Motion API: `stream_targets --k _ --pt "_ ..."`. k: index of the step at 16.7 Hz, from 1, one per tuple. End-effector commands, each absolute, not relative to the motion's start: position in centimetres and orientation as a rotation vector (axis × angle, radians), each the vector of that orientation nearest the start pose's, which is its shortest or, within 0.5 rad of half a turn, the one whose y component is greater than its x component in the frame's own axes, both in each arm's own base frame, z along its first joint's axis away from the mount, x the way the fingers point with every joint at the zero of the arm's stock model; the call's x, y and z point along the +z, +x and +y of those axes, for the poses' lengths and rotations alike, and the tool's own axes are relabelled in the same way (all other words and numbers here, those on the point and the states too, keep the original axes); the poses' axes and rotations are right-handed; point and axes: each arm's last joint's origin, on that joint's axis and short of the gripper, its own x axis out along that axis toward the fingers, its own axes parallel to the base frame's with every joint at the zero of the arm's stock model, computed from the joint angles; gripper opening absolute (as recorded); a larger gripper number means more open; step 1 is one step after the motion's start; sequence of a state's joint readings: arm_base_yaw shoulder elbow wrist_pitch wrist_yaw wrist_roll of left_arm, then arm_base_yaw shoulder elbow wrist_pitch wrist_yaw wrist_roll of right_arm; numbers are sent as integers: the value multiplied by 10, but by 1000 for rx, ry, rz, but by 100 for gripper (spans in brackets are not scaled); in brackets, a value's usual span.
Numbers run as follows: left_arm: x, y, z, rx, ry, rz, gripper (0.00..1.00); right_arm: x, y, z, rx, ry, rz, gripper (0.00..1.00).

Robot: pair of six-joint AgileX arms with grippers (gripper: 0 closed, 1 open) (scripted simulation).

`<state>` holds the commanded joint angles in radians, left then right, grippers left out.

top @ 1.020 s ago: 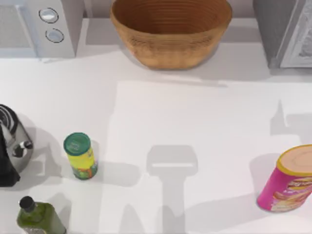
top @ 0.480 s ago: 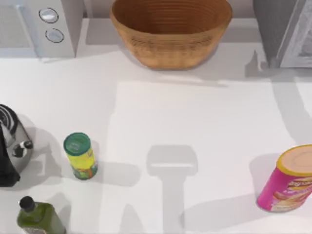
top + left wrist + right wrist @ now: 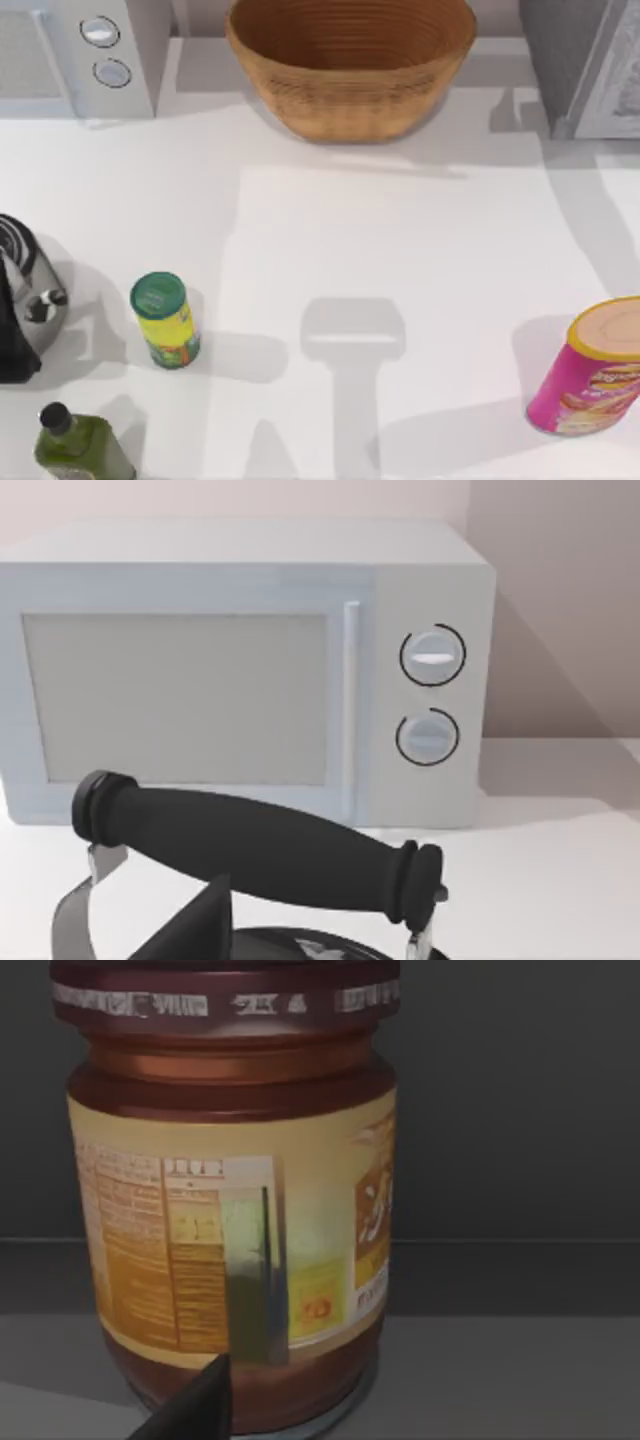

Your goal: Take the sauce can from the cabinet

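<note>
The sauce can (image 3: 230, 1195) stands upright on a grey shelf inside the dim cabinet (image 3: 585, 65), close in front of the right wrist camera. It is a rounded jar shape with a dark maroon lid, glossy brownish sides and a tan paper label with small print. A dark fingertip (image 3: 195, 1405) of the right gripper shows just before its base; I cannot tell whether the jaws are spread or pressed together, or whether they touch the can.

From above, the cabinet sits at the table's far right corner, cut off by the frame, with grey sides and a white framed door. Beside it, at the back middle, is a woven basket (image 3: 350, 65) with ribbed walls. A white microwave (image 3: 85, 55) with two round knobs stands at the far left. On the left side are a green-lidded yellow can (image 3: 163, 320), a green bottle (image 3: 75, 445) with a black cap, and a metal kettle (image 3: 22, 295), both partly cut off. A pink canister (image 3: 590, 370) with a tan lid leans at the right edge.

The left wrist view looks over the kettle's black handle (image 3: 260, 850) toward the microwave.
</note>
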<state>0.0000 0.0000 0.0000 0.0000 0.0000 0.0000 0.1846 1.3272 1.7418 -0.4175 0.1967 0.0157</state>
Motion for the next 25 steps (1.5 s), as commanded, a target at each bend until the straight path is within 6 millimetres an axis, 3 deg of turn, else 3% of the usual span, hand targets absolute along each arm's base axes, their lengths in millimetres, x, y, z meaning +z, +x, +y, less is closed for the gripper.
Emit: stream_targets --k 4,11,17,25 --pt "160 106 -1 0 0 0 100 512 259 51 -2 1 -9 100" --pt "160 106 -1 0 0 0 100 506 303 98 -11 -1 -7 100" --pt "160 106 -1 0 0 0 100 506 307 98 -11 0 -7 100" --pt "160 106 -1 0 0 0 100 508 359 99 -10 0 -9 100"
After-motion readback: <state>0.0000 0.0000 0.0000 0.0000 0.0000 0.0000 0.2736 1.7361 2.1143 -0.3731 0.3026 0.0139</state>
